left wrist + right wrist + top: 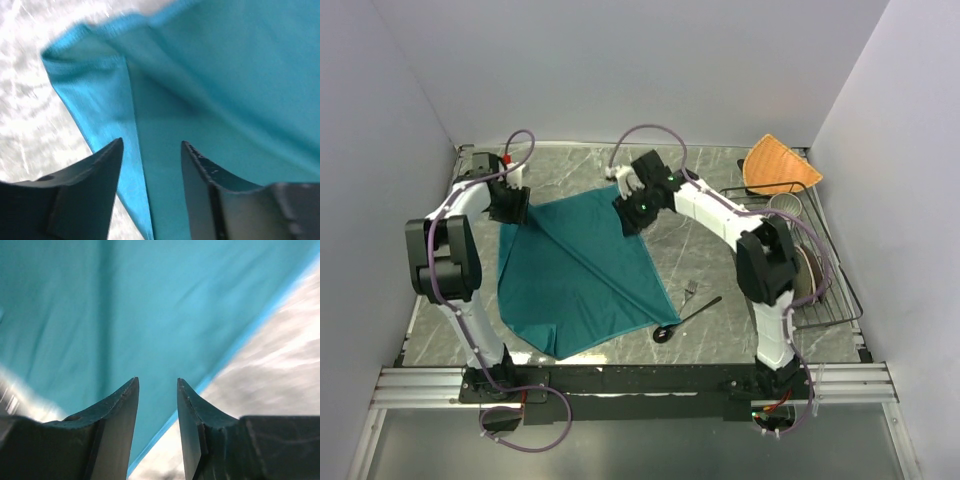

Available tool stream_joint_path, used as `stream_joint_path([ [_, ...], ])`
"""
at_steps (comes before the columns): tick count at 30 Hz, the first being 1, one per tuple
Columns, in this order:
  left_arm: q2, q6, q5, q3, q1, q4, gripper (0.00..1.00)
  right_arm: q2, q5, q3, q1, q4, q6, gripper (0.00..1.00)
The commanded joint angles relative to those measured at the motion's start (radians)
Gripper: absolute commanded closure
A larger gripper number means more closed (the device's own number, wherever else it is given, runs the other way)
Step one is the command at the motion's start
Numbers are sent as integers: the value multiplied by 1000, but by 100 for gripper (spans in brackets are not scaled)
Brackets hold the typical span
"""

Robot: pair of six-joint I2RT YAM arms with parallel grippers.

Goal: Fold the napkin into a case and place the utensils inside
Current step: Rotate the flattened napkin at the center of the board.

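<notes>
**Teal napkin spread out, an end effector at each far corner**

The napkin [578, 272] is a big teal cloth. It lies in the middle of the gray marbled surface [720, 335]. It is spread wide, and a raised crease runs slantwise across it from the far left to the near right. One corner points at the near edge of the surface.

The left end effector [152, 142] is at the far left corner of the napkin. Its two dark fingers [95, 175] stand apart with a middle-sized gap. Teal cloth with a folded edge shows through the gap. I see nothing pinched between the tips.

The right end effector [157, 380] is at the far right corner of the napkin. Its fingers stand apart too, but closer together than the left ones. The napkin's edge runs across the gap, with cloth on one side and gray surface on the other. This view is blurry, so I cannot tell if the tips touch the cloth.

The fork [690, 292] is small and silver. It lies on the bare surface just beside the napkin's near right edge. The spoon [688, 320] is dark and slim, and its round black bowl is close to the napkin's near corner. The fork lies near the spoon, on its far side.

On the right side stands a wire rack [842, 300] with round plates [807, 272] and a cup [785, 205] in it. An orange fan-shaped object [780, 165] sits in the far right corner.
</notes>
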Motion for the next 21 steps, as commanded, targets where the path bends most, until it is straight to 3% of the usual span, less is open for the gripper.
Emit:
stream_joint_path([
  [1,55,-41,-136,59,-8,74,49,161,139,192,4,74,45,55],
  [5,87,-52,-168,60,-6,80,53,264,149,338,5,106,71,55],
  [12,136,-48,-190,68,-6,91,56,352,205,332,22,189,62,57],
  [17,180,-34,-232,106,12,94,61,424,393,353,18,195,30,62],
  [21,229,-60,-248,175,93,86,66,482,521,427,-2,148,10,65],
])
